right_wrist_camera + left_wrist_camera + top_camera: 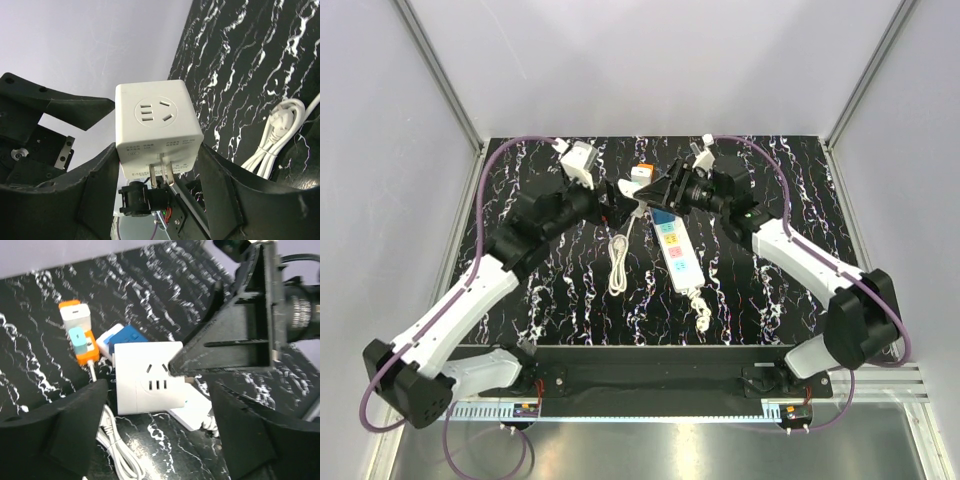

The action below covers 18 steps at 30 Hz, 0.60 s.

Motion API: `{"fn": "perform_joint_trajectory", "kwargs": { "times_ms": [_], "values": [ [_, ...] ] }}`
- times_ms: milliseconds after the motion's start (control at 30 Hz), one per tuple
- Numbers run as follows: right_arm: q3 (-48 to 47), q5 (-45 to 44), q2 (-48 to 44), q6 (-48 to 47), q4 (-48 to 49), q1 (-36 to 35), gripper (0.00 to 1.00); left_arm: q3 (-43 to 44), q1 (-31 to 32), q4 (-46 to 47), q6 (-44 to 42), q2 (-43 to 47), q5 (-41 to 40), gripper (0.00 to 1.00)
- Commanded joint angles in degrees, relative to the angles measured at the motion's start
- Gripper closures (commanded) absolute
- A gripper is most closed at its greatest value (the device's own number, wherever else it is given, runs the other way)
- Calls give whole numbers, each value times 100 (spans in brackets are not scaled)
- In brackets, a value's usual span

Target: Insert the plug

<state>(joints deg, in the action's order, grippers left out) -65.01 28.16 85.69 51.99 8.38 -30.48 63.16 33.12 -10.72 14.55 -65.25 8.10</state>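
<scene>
The blue plug (133, 334) lies on the far end of the white power strip behind a white cube adapter (148, 376), partly hidden by it. I can make it out in the top view. My right gripper (157, 152) is shut on that white cube adapter (156, 125) and holds it off the table, its metal prongs bare. My left gripper (160, 440) is open and empty, its fingers on either side of the white cube's near face without touching it. In the top view both grippers, left (620, 205) and right (655, 192), meet above the far end of the white power strip (678, 250).
An orange-and-white plug (79, 335) with a white cable lies left of the blue plug, and shows in the top view (640, 173) too. A coiled white cable (618, 262) lies left of the strip. White walls enclose the table.
</scene>
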Motion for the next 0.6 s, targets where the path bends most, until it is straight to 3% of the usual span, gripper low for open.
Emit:
{"fn": "perform_joint_trajectory", "kwargs": {
  "times_ms": [0, 167, 267, 367, 567],
  "values": [
    [-64, 206, -535, -329, 507, -11, 100, 336, 1, -104, 109, 355, 324, 7],
    [443, 724, -869, -514, 891, 60, 100, 900, -287, -1212, 355, 215, 1260, 5],
    [665, 1154, -1028, -566, 1525, 95, 100, 804, -753, -1091, 960, 224, 2489, 5],
    [595, 1655, -993, -506, 1744, 104, 100, 795, -1017, -914, 1094, 206, 3230, 5],
    [692, 2069, -984, -75, 2500, 104, 100, 1006, -1133, -914, 1068, 13, 4199, 7]
  ]
}}
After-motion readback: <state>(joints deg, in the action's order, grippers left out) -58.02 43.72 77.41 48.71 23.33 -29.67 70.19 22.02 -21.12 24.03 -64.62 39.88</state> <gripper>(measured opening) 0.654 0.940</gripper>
